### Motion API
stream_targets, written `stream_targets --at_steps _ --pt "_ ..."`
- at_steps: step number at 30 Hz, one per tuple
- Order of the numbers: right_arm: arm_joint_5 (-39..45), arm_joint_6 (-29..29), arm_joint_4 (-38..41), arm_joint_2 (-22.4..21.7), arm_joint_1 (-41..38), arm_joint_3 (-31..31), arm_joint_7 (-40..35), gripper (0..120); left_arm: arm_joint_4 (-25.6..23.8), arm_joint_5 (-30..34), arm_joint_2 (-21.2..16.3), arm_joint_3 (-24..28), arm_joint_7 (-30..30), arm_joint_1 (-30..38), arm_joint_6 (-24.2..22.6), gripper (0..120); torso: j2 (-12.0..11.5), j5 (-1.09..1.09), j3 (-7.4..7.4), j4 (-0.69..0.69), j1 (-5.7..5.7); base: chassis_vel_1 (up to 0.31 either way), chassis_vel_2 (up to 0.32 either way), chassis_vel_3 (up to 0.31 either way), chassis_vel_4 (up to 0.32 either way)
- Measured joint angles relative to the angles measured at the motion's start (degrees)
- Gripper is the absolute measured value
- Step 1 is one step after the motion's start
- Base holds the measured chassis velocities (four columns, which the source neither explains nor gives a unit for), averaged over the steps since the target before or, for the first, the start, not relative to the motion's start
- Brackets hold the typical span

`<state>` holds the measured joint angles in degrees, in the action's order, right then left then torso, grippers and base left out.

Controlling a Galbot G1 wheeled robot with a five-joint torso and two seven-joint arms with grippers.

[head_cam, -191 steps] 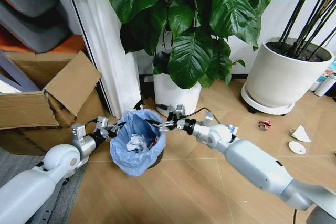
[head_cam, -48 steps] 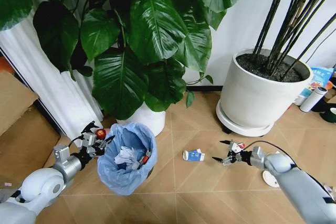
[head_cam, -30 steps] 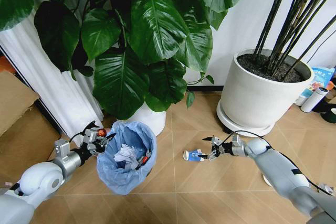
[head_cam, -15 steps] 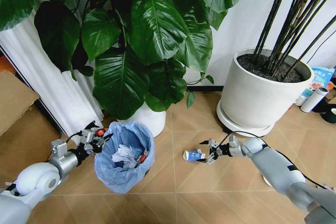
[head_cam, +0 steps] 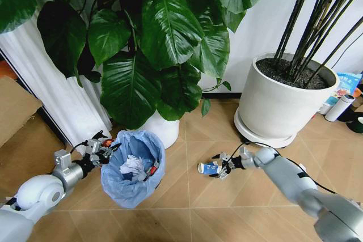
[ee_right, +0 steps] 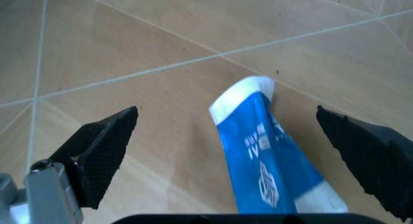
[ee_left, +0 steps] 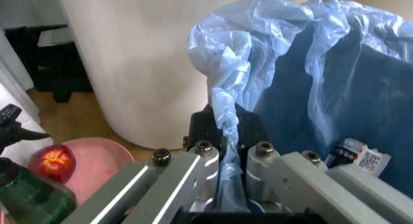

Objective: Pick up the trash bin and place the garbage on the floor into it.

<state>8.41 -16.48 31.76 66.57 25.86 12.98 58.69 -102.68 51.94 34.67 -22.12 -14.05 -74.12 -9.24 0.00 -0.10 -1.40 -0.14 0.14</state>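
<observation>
Blue-and-white carton (ee_right: 271, 161) lay between the right gripper's (head_cam: 220, 168) wide-spread fingers (ee_right: 103, 146), off-centre, so closing risked nudging it away, while the left gripper (head_cam: 101, 147) pinched the trash bin's (head_cam: 132, 169) liner.

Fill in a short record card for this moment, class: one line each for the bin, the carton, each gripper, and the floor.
bin: trash bin with blue liner, paper wads inside, beside the small plant pot
carton: blue-white carton lying flat on the floor, not yet gripped
left gripper: left gripper shut on the bin's liner at the rim
right gripper: right gripper open, low at the carton, fingers either side of it
floor: tan chevron floor
</observation>
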Motion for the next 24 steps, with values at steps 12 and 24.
stream_targets --at_steps 12,24 --pt "-0.98 0.44 -2.60 0.59 -0.96 0.72 -3.69 100 0.22 0.31 -0.02 0.21 -0.39 0.72 0.08 0 0.00 -0.01 0.00 -0.02 0.00 0.000 0.000 0.000 0.000" --pt "-1.12 0.99 -4.00 0.83 -0.65 0.93 -5.23 75 0.10 0.69 -0.16 0.22 -0.60 1.01 0.09 0 0.00 0.00 0.00 0.00 0.00 0.000 0.000 0.000 0.000"
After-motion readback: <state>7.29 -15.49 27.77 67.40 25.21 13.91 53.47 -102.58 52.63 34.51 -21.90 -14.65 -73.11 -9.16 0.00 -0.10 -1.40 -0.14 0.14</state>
